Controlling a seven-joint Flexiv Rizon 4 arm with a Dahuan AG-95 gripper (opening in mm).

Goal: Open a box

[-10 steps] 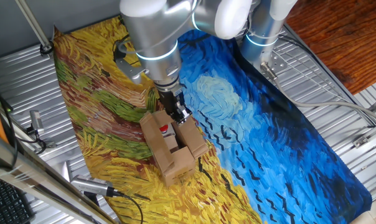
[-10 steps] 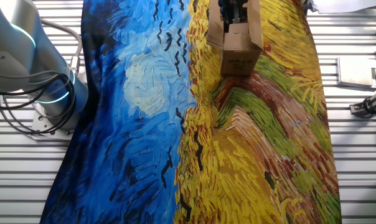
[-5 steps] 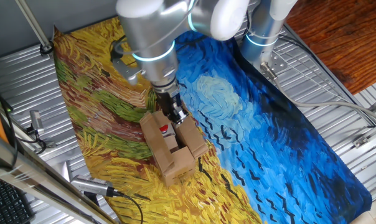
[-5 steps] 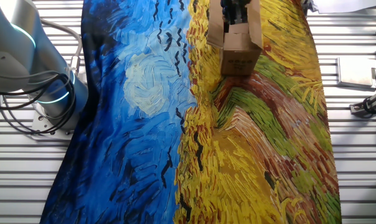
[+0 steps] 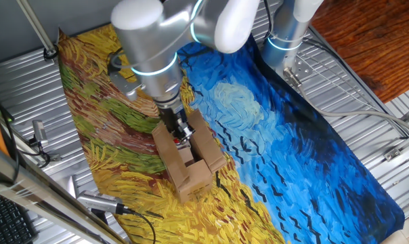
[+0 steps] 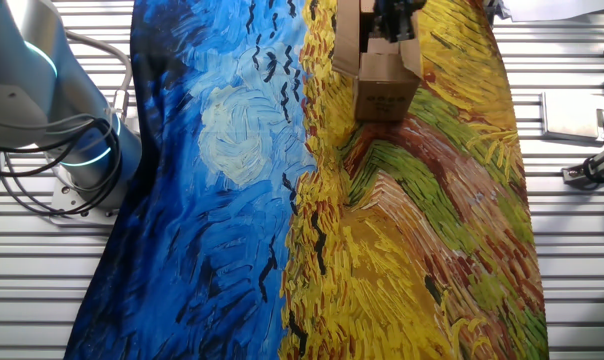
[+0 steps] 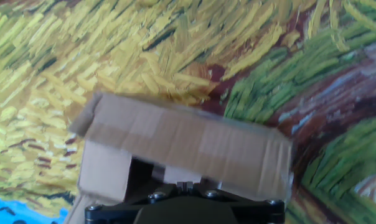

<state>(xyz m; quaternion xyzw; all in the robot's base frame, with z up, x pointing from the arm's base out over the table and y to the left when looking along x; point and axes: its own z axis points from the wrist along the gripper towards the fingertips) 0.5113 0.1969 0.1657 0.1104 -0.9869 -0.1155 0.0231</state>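
Note:
The brown cardboard box lies on the painted cloth with its long flaps spread open. It also shows at the top of the other fixed view. My gripper reaches down into the box's open top, near a bit of red on the insert. In the other fixed view the gripper is over the box's far end. In the hand view a long cardboard flap stands right in front of the gripper. Its fingers are pressed together with nothing seen between them.
The cloth is blue on one side and yellow-green on the other, on a ribbed metal table. The arm's base stands at the blue edge. Tools and cables lie at the table's near left corner.
The arm has swung left in one fixed view, and the gripper has slid across the box's open top toward the left flap. The box has stayed in place.

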